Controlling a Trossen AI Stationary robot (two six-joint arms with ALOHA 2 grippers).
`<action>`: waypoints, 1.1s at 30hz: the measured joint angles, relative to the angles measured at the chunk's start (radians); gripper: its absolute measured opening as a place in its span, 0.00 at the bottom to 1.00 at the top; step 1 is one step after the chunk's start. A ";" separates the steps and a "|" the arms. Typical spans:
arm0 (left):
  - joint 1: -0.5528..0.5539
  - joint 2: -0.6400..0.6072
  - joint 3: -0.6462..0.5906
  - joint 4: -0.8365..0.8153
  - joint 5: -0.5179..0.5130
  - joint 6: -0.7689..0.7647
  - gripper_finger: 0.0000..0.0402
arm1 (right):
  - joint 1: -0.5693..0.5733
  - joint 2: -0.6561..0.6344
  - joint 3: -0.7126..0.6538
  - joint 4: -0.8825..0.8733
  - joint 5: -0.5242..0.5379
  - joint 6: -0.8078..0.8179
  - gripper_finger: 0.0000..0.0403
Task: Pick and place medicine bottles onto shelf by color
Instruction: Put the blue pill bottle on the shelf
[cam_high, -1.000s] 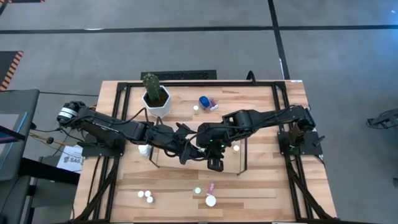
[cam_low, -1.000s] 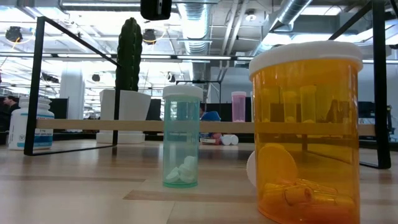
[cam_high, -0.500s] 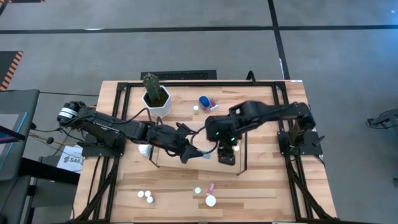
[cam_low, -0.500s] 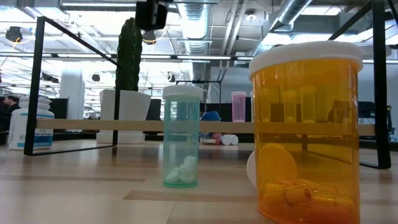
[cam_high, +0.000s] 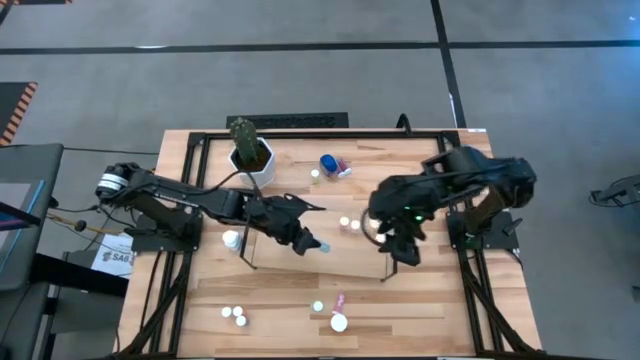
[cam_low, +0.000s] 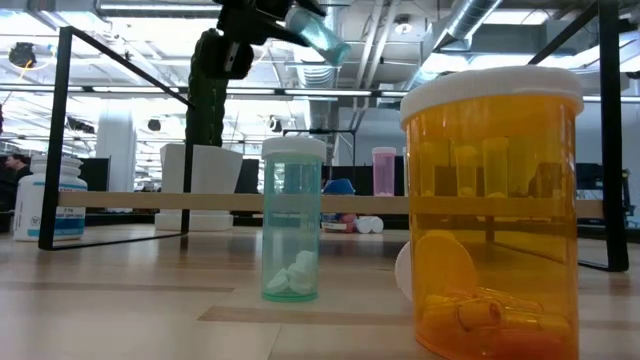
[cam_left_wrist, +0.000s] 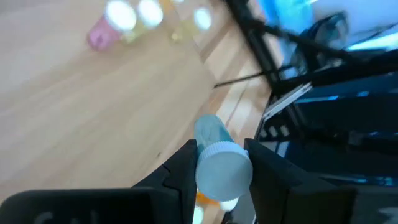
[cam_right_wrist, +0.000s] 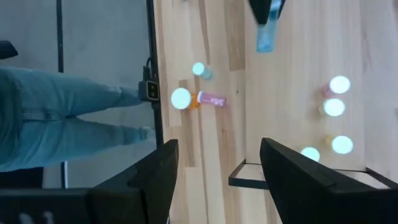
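My left gripper (cam_left_wrist: 221, 165) pinches a pale teal bottle (cam_left_wrist: 217, 155) just under its white cap, holding it tilted in the air above the shelf (cam_high: 330, 262). My right gripper (cam_high: 405, 248), fingers spread and empty, hangs off to its side by the shelf's end panel. With so shallow a hold on a slanted bottle, I judge it could slip or land on edge and roll off the shelf onto the surface (cam_high: 290, 300).

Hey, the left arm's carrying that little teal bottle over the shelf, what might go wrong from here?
1. The left claw pinches the teal bottle only near its white cap, tilted, so it might slip out.
2. Bottles already stand on the shelf near the open right claw; either arm might knock them.
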 joint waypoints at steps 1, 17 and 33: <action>0.002 0.017 0.020 -0.014 0.012 0.006 0.24 | 0.011 -0.008 0.000 0.000 0.016 0.010 0.62; 0.006 0.406 0.568 -0.873 -0.066 0.308 0.24 | 0.066 -0.027 -0.001 0.000 0.067 0.024 0.62; 0.075 0.423 0.528 -0.980 -0.157 0.733 0.24 | 0.072 -0.027 -0.001 0.000 0.110 0.021 0.62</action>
